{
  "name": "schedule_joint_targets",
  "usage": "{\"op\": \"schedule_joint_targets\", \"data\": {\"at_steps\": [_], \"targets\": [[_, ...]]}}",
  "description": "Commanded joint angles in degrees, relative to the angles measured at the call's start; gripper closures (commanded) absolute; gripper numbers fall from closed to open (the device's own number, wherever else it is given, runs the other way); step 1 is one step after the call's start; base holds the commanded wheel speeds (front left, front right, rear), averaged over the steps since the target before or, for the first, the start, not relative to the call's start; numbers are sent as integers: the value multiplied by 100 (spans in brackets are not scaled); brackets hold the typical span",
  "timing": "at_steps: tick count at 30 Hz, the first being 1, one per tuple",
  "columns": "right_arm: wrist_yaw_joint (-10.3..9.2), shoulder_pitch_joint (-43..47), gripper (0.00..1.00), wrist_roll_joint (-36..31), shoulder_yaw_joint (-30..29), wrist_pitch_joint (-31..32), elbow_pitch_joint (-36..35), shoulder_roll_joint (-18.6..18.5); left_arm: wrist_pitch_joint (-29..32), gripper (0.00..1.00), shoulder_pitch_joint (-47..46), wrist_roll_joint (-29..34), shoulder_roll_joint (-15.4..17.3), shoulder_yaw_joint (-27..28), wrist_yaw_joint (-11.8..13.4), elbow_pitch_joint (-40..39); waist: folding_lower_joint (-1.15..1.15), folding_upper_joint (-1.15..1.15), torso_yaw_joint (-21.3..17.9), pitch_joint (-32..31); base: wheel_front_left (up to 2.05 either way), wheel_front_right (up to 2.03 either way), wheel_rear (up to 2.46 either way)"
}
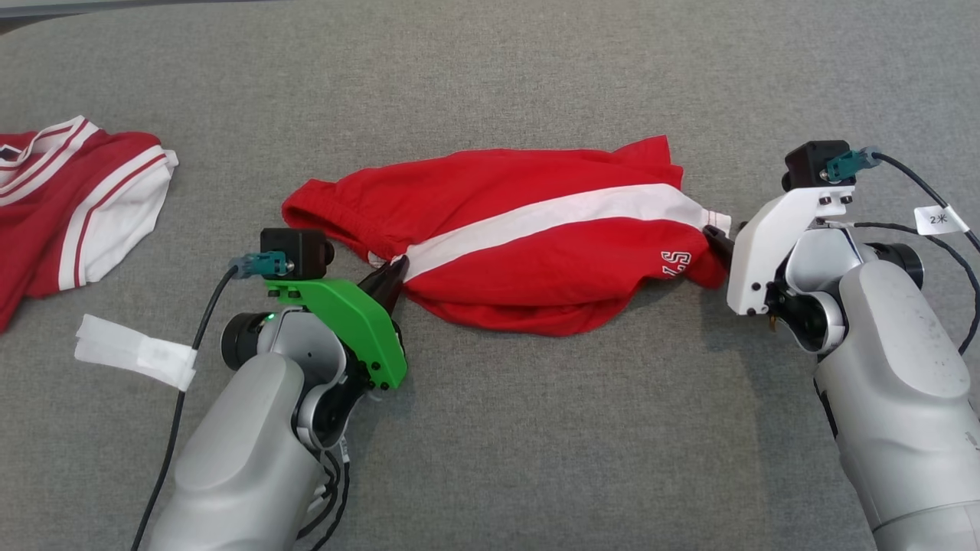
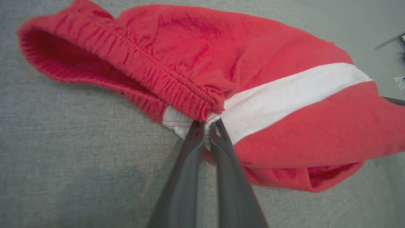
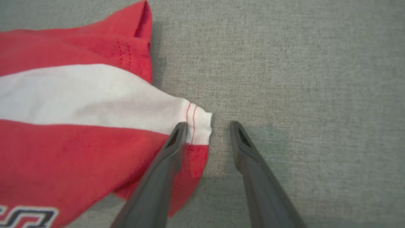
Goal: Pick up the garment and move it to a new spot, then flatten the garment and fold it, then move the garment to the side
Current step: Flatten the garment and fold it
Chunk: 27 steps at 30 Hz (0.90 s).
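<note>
Item: red shorts with a white stripe running side to side, lying crumpled at the middle of the grey fabric surface, elastic waistband towards the robot's left, leg hem towards its right. Part of dark-outlined lettering shows near the hem.

Left gripper: fingers pressed nearly together, pinching the waistband edge where the white stripe ends.

Right gripper: fingers apart, with a moderate gap. One finger lies over the hem corner at the stripe's end; the other is over bare grey surface just beside the cloth. No grip.

Also present: red-and-white jersey at far left, well apart from the shorts; strip of white tape near the left arm.
</note>
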Motion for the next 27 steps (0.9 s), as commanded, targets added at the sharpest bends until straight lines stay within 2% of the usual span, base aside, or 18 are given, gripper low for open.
{"op": "schedule_joint_targets", "data": {"at_steps": [1, 2, 3, 4, 6, 12, 19, 24, 27], "targets": [[-4, 26, 31, 42, 36, 51, 80, 11, -18, 100, -38, 42, 23, 1, 31, 30, 0, 0, 18, 4, 0, 0, 0], [-4, 29, 45, 81, 44, 66, 97, 17, -23, 100, -32, 42, 21, -7, 30, 34, 0, 0, 25, 5, 0, 0, 0], [-3, 28, 54, 126, 64, 105, 120, 26, -26, 100, -26, 41, 18, -15, 29, 41, 0, 0, 35, 5, 0, 0, 0], [-2, 25, 57, 154, 80, 123, 134, 25, -24, 100, -21, 41, 19, -22, 38, 55, 0, 0, 43, 7, 0, 0, 0], [-2, 3, 100, 153, 126, 148, 156, -5, -39, 100, -28, 46, 20, -27, 44, 61, 0, 0, 54, 17, 0, 0, 0], [-6, -72, 100, 202, 173, -149, 95, -72, -178, 100, -71, -6, -30, 10, 47, 36, 0, 0, 69, -17, 0, 0, 0], [-5, -407, 100, 257, 88, -819, -472, -278, -367, 100, -471, -598, -197, 425, -90, -324, 0, 0, 41, -152, 0, 0, 0], [-4, -751, 100, 238, -8, -872, -727, -337, -163, 100, -909, -921, -191, 642, -138, -443, 0, 0, -32, -102, 0, 0, 0], [-5, -1290, 100, 290, 169, -788, -836, -403, 59, 100, -1579, -1299, -193, 986, -94, -502, 0, 0, -189, 184, 0, 0, 0]]}}
